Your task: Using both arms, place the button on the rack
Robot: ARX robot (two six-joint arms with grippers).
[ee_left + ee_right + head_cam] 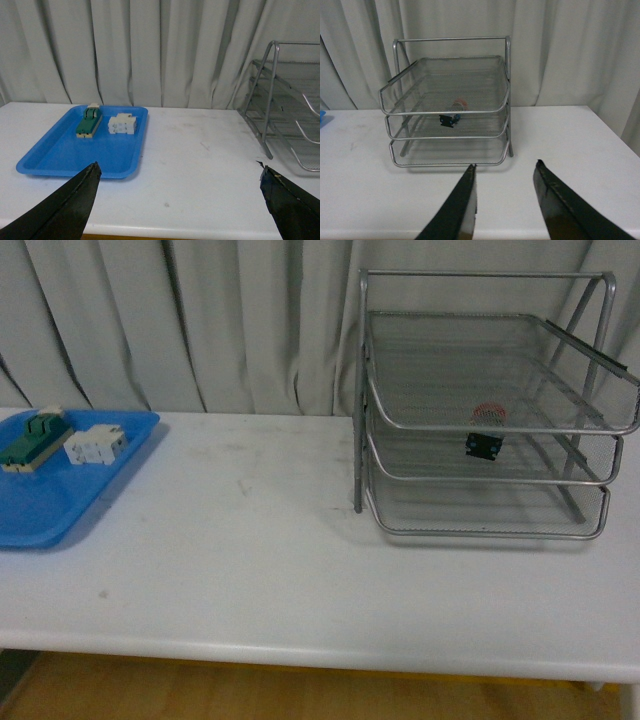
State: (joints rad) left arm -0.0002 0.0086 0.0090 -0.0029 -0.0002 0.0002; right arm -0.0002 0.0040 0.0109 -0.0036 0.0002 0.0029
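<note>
Button (487,430) sits in the rack (480,530), on the middle tier, about midway across in the front view. Red cap points back toward the curtain (250,320), black body with bluish bits faces front. Seen through the mesh of the top tier, so the cap looks washed out. Right wrist view shows the same: button (453,113) on the middle tier, near the front rim.

Rack stands upright on the white table (250,570), right half, close to the curtain.

Blue tray (50,502) at the table's left edge, well apart from the rack. On it: green-and-cream switch block (34,438) and white block (96,444), side by side, near but not touching.

Left gripper (180,200): jaws spread wide, nothing between them, above bare table between tray and rack.

Right gripper (505,200): jaws apart by a moderate gap, nothing held, facing the rack front, clear of it.

Neither arm visible in the front view.
</note>
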